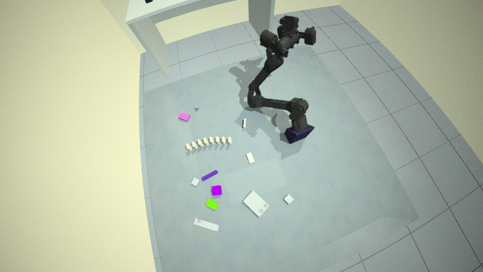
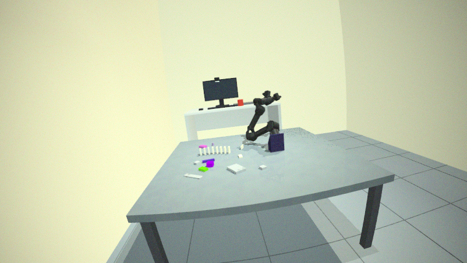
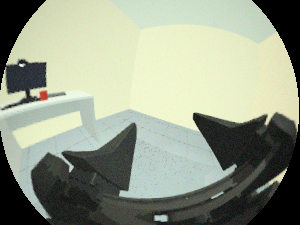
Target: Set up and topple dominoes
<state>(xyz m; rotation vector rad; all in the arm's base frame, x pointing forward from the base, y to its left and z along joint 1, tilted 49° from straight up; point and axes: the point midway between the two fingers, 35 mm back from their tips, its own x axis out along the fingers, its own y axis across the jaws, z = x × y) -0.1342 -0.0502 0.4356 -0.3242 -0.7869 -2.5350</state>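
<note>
A curved row of several cream dominoes [image 1: 209, 142] [image 2: 213, 149] stands left of the arm's base. One loose domino [image 1: 243, 123] [image 2: 241, 146] rests on its edge beyond the row's right end. Another loose domino [image 1: 250, 157] [image 2: 240, 156] lies flat in front of that end. My gripper [image 1: 311, 35] [image 2: 277, 95] [image 3: 165, 120] is open and empty. It is raised high above the back of the table, far from the dominoes, and points toward the room's corner.
The table also holds a pink block [image 1: 184, 116], a small lilac cube [image 1: 196, 108], a purple bar [image 1: 209, 174], a magenta block [image 1: 216, 190], a green block [image 1: 212, 204], white plates [image 1: 255, 203] [image 1: 206, 224] and small white tiles [image 1: 195, 182] [image 1: 288, 198]. A white desk [image 2: 229, 112] stands behind.
</note>
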